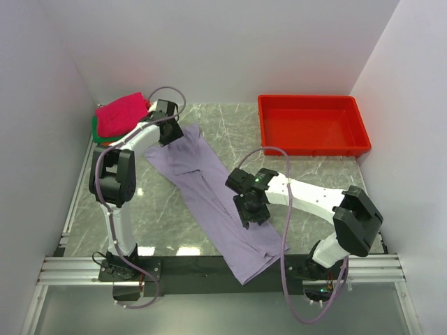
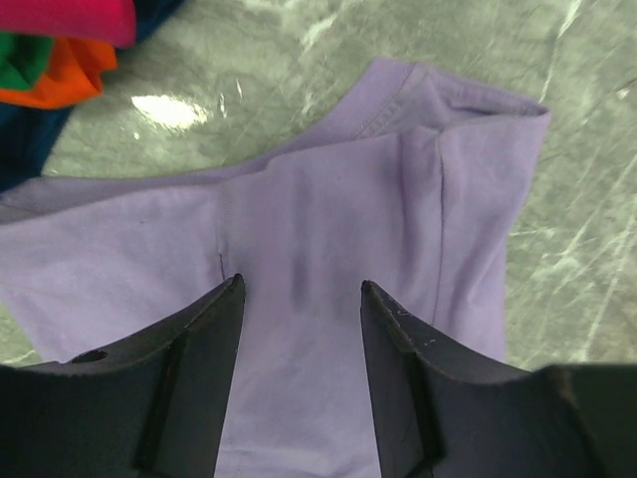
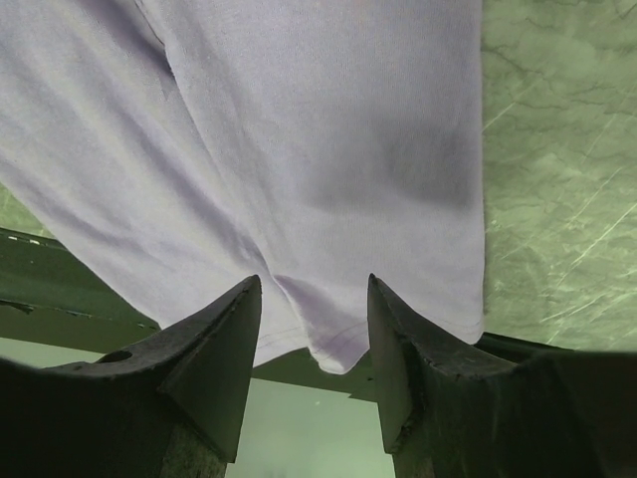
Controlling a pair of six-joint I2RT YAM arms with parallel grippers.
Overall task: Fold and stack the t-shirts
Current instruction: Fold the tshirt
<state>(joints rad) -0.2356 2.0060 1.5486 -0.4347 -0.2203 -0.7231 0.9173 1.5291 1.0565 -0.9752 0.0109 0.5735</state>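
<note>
The pale lavender t-shirt [image 1: 209, 188] lies as a long strip from the back left to the near edge, and its hem hangs over that edge. My left gripper [image 1: 170, 132] is open just above the shirt's collar and sleeve end [image 2: 328, 219]. My right gripper [image 1: 253, 213] is open above the hem end [image 3: 328, 149]. Neither holds cloth. A stack of folded shirts [image 1: 120, 117] sits at the back left, magenta-pink on top with green under it. The left wrist view shows its magenta [image 2: 70, 15], green [image 2: 25, 55], orange [image 2: 70, 75] and dark blue [image 2: 25, 139] layers.
A red plastic tray [image 1: 313, 143] stands at the back right. White walls close in the left, back and right. The black front rail [image 3: 60, 269] runs under the hanging hem. Grey marble table [image 1: 314, 174] shows between the shirt and the tray.
</note>
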